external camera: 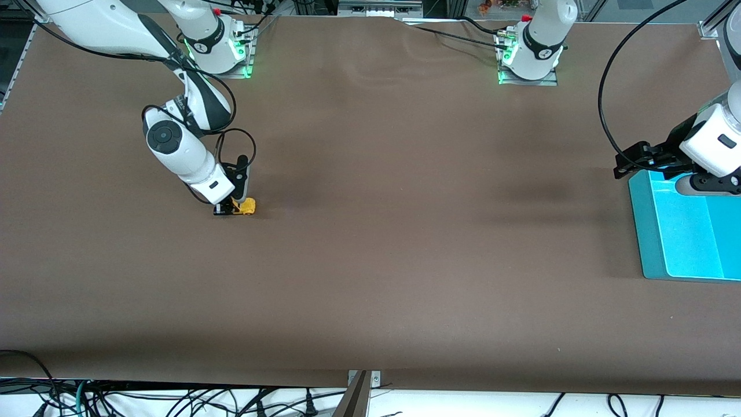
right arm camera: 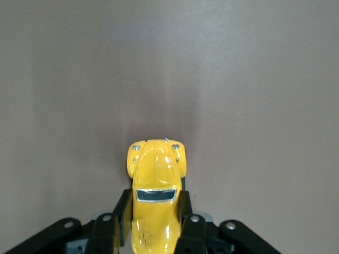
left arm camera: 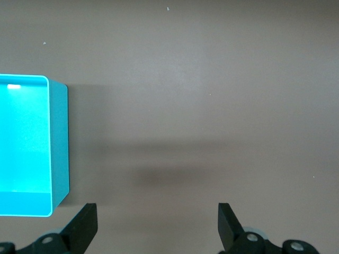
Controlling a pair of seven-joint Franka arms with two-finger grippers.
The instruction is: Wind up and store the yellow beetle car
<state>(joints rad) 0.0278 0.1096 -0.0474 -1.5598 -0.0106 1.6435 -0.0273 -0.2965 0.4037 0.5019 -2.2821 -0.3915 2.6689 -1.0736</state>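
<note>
Brown table (external camera: 370, 260) is carrying almost nothing — just a turquoise bin (external camera: 683, 231) sitting at the left arm's end. Right gripper (external camera: 231, 209) is clamping the yellow beetle car (external camera: 245, 206) by its flanks, low on the table toward the right arm's end, bonnet sticking out past the fingers (right arm camera: 185, 209). Left gripper (external camera: 628, 162) is waiting over the bin's edge, jaws spread wide, holding nothing. Risks: the rounded shell is offering little purchase (glossy too), so the car may be squirting out or twisting during the pull-back; wheels could be skidding instead of winding — and the bin is well apart, so a long carry risks a drop.
</note>
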